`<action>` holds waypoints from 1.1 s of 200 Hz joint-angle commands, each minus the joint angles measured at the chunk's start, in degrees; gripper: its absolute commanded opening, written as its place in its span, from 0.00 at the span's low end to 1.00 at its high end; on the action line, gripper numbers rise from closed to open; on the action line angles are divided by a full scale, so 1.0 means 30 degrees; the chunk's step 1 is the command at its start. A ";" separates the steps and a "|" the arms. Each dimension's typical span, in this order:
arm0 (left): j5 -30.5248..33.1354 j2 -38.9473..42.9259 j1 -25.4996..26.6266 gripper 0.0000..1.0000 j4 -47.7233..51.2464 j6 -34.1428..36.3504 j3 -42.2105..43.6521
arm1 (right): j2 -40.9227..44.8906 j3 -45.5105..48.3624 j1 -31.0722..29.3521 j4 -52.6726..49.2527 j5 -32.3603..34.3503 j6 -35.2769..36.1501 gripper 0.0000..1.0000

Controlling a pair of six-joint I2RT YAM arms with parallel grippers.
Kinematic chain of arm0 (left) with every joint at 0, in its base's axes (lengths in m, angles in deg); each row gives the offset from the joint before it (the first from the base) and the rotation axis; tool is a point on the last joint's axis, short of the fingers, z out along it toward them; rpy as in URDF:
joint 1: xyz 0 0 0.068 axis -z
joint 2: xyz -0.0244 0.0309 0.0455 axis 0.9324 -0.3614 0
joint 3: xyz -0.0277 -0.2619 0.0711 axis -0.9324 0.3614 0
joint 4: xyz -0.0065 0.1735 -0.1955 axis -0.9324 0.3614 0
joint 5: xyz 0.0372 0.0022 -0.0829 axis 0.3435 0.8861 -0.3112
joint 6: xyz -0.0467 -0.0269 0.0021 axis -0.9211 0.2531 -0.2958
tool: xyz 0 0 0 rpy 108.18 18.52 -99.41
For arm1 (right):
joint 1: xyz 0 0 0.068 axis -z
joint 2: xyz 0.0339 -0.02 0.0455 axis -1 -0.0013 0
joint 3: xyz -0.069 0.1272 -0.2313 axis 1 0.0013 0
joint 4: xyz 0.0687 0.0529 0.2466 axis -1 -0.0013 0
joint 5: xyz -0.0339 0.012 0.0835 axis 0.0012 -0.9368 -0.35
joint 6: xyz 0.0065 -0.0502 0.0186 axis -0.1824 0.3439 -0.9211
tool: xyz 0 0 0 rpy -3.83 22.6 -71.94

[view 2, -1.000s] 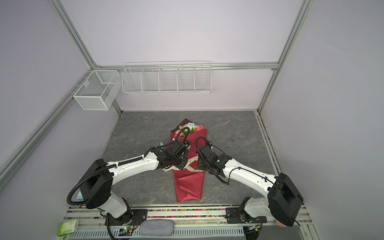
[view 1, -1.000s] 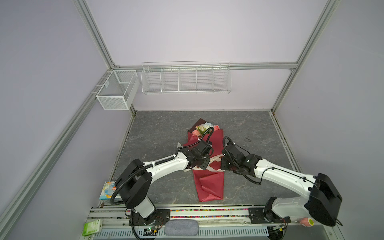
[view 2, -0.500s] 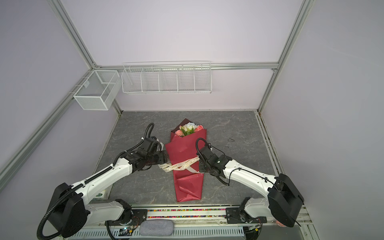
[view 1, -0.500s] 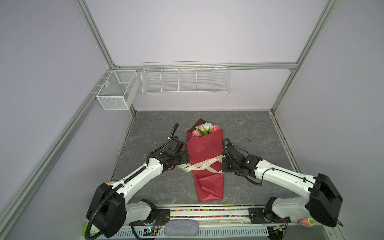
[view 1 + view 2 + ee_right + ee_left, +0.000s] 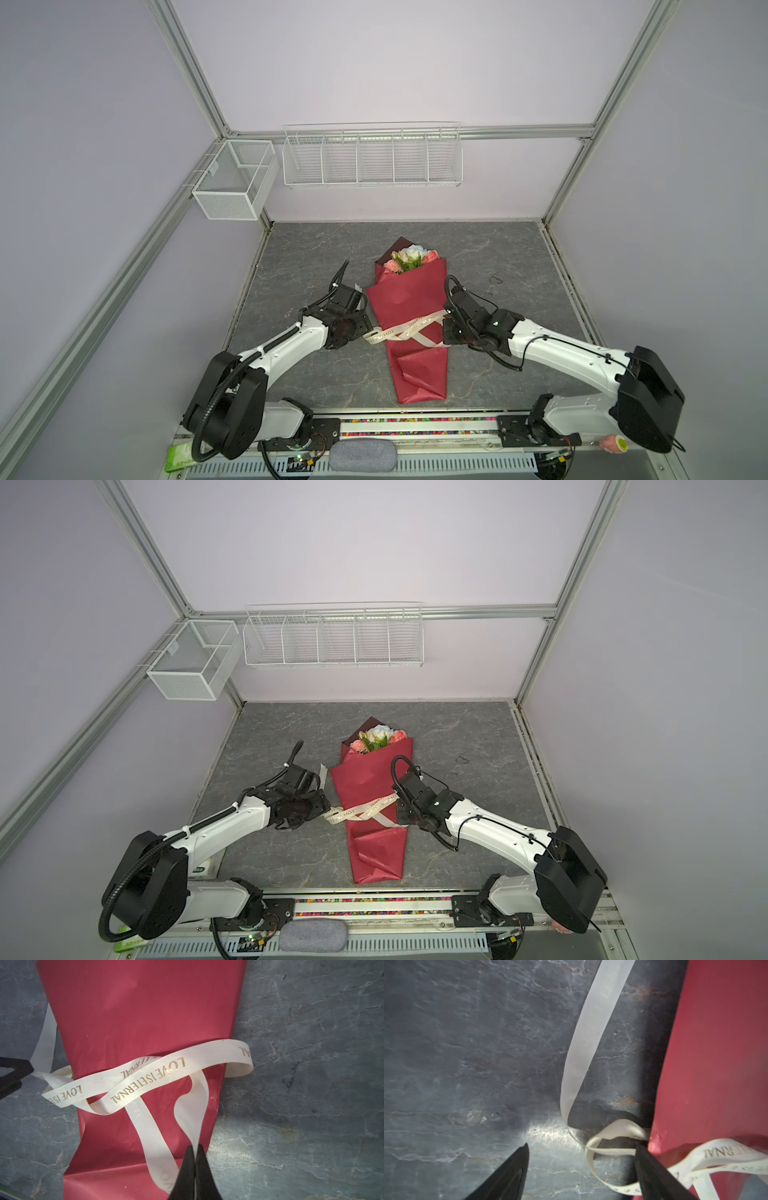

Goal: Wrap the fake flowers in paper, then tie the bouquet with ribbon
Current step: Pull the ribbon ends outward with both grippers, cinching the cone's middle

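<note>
The bouquet of fake flowers [image 5: 409, 305] [image 5: 365, 781] lies lengthwise mid-table in red wrapping paper, with the blooms at the far end. A cream lettered ribbon [image 5: 409, 330] [image 5: 158, 1072] crosses loosely over its narrow part. My left gripper [image 5: 368, 329] [image 5: 582, 1147] stands open at the wrap's left edge [image 5: 716, 1064]. A small loop of ribbon [image 5: 608, 1142] lies between its fingers, against one fingertip [image 5: 641, 1153]. My right gripper [image 5: 444, 332] [image 5: 195, 1146] is at the wrap's right edge, shut on a ribbon tail. The left fingertip [image 5: 14, 1072] shows in the right wrist view.
A long wire basket [image 5: 372, 160] hangs on the back wall and a mesh bin [image 5: 232, 180] on the left rail, both well above the table. A green packet [image 5: 180, 455] and a grey pad [image 5: 363, 455] sit at the front rail.
My left arm has drawn back from over the bouquet to its left side, and its jaws have opened and let go of the ribbon. The right gripper stays shut on its ribbon tail.
</note>
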 commanded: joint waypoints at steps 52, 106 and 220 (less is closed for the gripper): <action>-0.1496 -0.2402 -0.0733 0.70 -0.2270 -0.1854 -0.0242 | 0.0041 -0.0338 -0.0118 0.0036 0.0014 0.0187 0.06; -0.1326 -0.2263 -0.0872 0.40 -0.2464 -0.1832 0.0097 | 0.0202 -0.0511 -0.0118 -0.0444 0.0285 0.0175 0.06; 0.1965 0.5454 -0.0967 0.00 -0.0999 0.0855 0.1840 | 0.3257 -0.1593 0.2468 -0.8186 0.7919 0.1135 0.06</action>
